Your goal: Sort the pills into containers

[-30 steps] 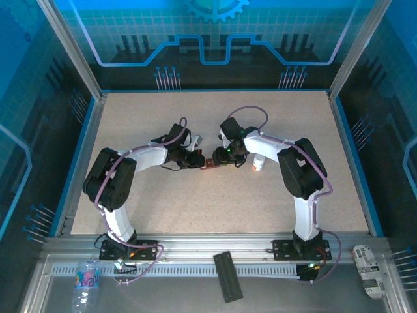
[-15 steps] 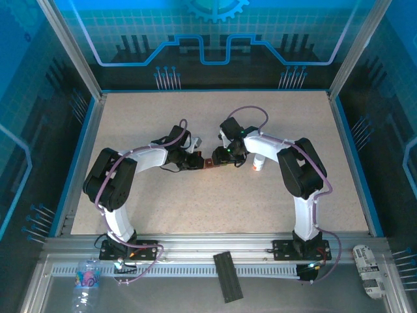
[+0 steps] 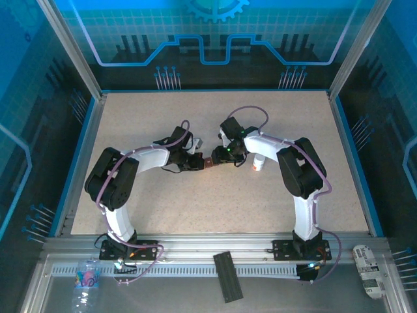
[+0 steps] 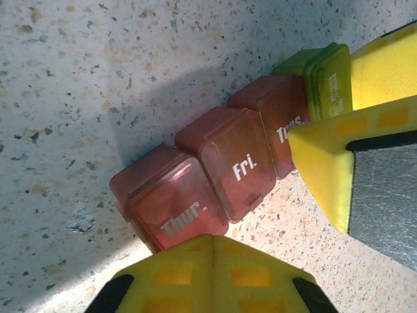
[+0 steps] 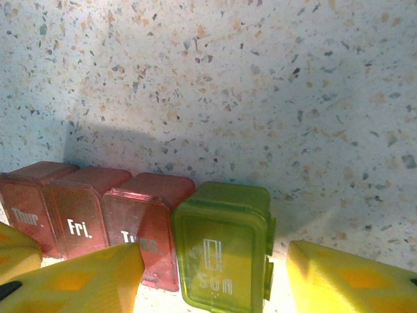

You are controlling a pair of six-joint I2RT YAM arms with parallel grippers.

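Lying between the right pincer's (image 5: 212, 290) fingers (image 5: 78, 277), green end of the containers (image 5: 140, 222).

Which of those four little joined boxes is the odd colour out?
The end compartment marked Sun: it alone is green; Thur, Fri and Tues are dark red.

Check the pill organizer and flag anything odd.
The containers' day labels run out of order: Thur., Fri., Tues., then Sun. The green compartment also seems to sit slightly out of line with the red compartments.
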